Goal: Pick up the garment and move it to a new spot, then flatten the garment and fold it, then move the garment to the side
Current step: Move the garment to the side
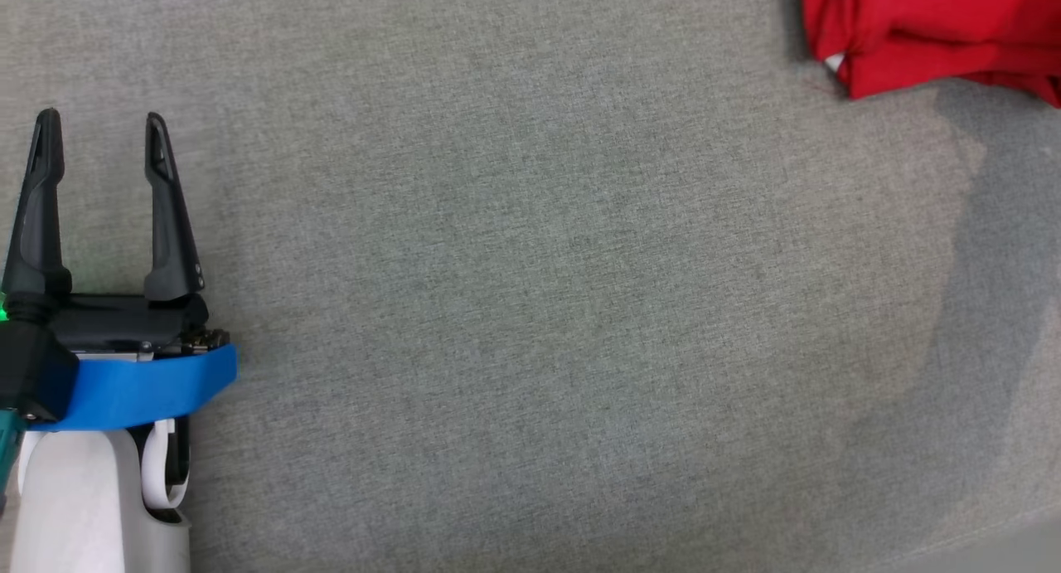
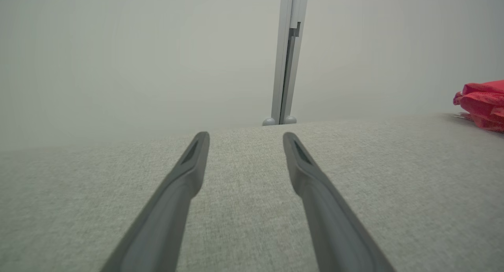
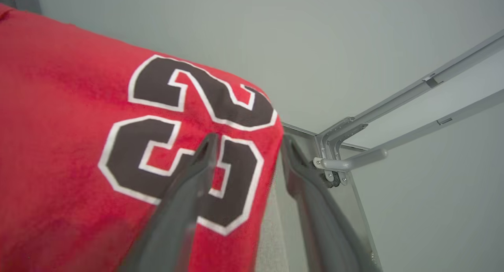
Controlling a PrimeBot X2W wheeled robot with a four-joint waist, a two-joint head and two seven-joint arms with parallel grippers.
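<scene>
1. At the upper right corner of the head view, the red garment (image 1: 937, 34) lies in folded layers on the grey counter (image 1: 530, 308), partly cut off by the frame edge.
2. Low at the left of that view, the left hand (image 1: 102, 118) sits over bare counter, its fingers spread wide and empty, well apart from the garment.
3. Across the left half of the right wrist view, the garment's printed number (image 3: 130, 158) shows close up. The right hand (image 3: 249, 140) has its fingers parted, one over the print and one just past the cloth's edge, gripping nothing.
4. Judging by its folds, the garment is light, soft and limp. A pinch through all layers at a folded edge should keep it from unfolding.
</scene>
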